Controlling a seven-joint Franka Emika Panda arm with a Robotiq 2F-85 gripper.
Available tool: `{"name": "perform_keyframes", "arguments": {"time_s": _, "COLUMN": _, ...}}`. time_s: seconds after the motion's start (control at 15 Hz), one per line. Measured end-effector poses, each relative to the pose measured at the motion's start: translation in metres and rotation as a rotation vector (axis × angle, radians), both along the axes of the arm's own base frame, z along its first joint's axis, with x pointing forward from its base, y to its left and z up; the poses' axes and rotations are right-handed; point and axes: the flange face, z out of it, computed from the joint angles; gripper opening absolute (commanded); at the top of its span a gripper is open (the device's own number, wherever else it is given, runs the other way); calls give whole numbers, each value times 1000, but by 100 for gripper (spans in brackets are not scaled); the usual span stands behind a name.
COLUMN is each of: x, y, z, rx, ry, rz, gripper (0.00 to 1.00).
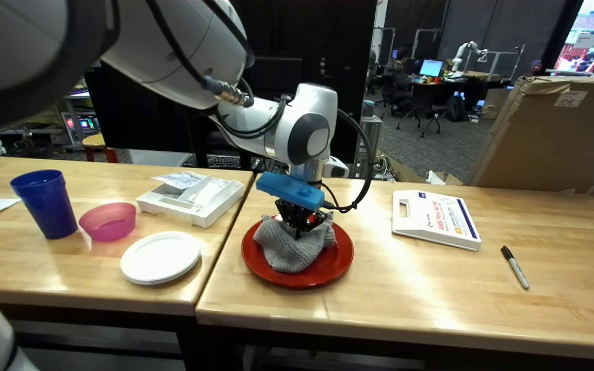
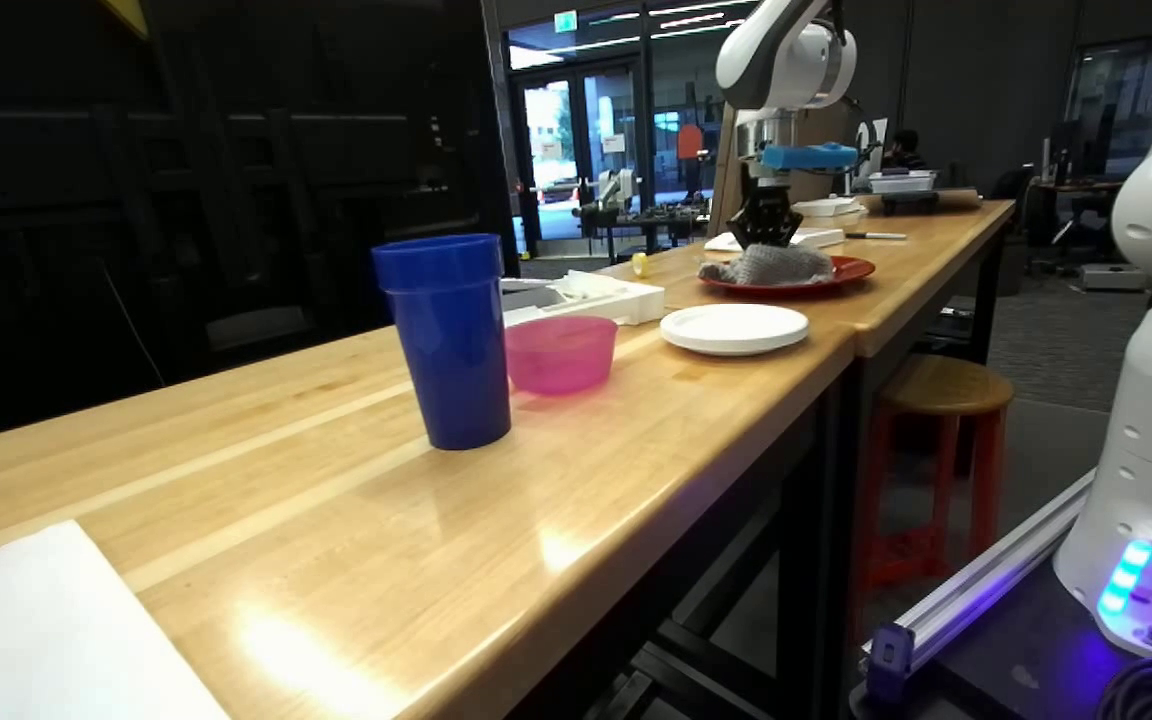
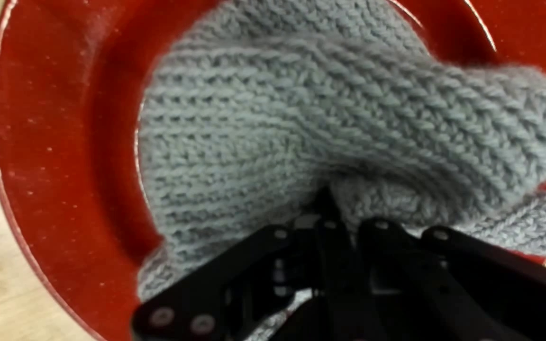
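Observation:
A grey knitted cloth (image 1: 289,253) lies bunched up on a red plate (image 1: 345,252), and both exterior views show the two together. My gripper (image 1: 297,233) points down into the middle of the cloth. In the wrist view the gripper (image 3: 334,208) has its jaws drawn together, with a fold of the grey cloth (image 3: 225,137) pinched at the tips. The fingertips themselves are sunk in the fabric and mostly hidden. The cloth still rests on the red plate (image 3: 40,156), and one end reaches over the rim at the right of that view.
White plates (image 1: 160,257), a pink bowl (image 1: 109,222), a blue cup (image 1: 47,203) and an open white case (image 1: 191,198) stand on the adjoining table. Right of the red plate lie a white first aid case (image 1: 433,219) and a marker (image 1: 515,268). A cardboard sheet (image 1: 549,139) rises behind.

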Motion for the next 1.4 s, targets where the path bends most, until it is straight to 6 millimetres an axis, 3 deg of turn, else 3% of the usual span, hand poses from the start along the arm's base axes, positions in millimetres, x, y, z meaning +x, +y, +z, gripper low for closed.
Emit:
{"name": "perform_keyframes", "arguments": {"time_s": 0.27, "x": -1, "y": -7, "z": 0, "rx": 0, "ry": 0, "rz": -15, "gripper": 1}}
{"name": "perform_keyframes", "arguments": {"time_s": 0.6, "x": -1, "y": -3, "z": -1, "rx": 2, "ry": 10, "rz": 1, "gripper": 1}}
{"name": "perform_keyframes", "arguments": {"time_s": 1.13, "x": -1, "y": 55, "z": -4, "rx": -17, "ry": 70, "rz": 129, "gripper": 1}}
{"name": "perform_keyframes", "arguments": {"time_s": 1.4, "x": 0, "y": 68, "z": -4, "rx": -18, "ry": 75, "rz": 156, "gripper": 1}}
